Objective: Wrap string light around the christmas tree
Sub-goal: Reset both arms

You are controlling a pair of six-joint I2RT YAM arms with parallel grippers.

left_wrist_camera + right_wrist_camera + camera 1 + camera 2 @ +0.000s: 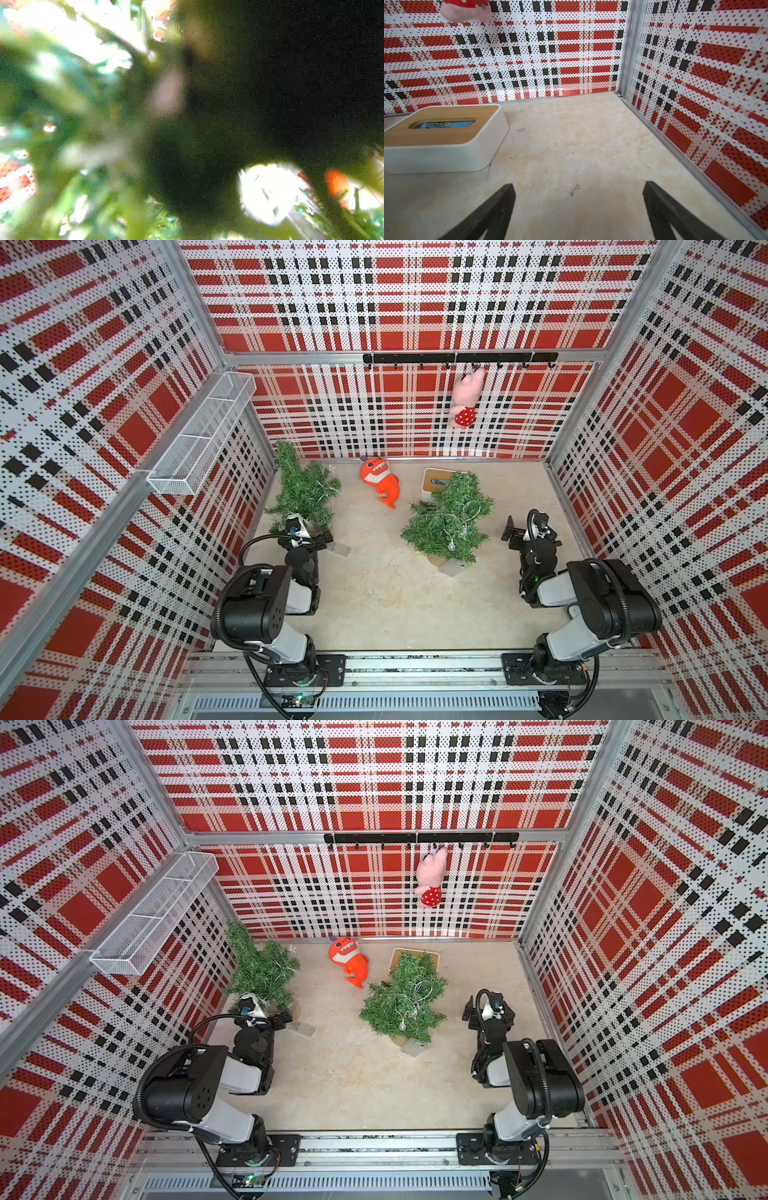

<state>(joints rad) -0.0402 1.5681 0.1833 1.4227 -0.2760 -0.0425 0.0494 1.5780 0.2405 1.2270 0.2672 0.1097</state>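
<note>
Two small green christmas trees stand on the table in both top views. One christmas tree is at the back left. The other is right of centre, with a thin string light looped over its branches and a clear battery box at its foot. My left gripper is up against the branches of the left tree with its fingers spread open, beside another clear box. The left wrist view shows blurred green foliage. My right gripper is open over bare table, to the right of the lit tree and apart from it.
An orange shark plush lies between the trees at the back. A white tissue box with a wooden lid sits behind the right tree. A pink pig plush hangs from the hook rail. A wire shelf juts from the left wall.
</note>
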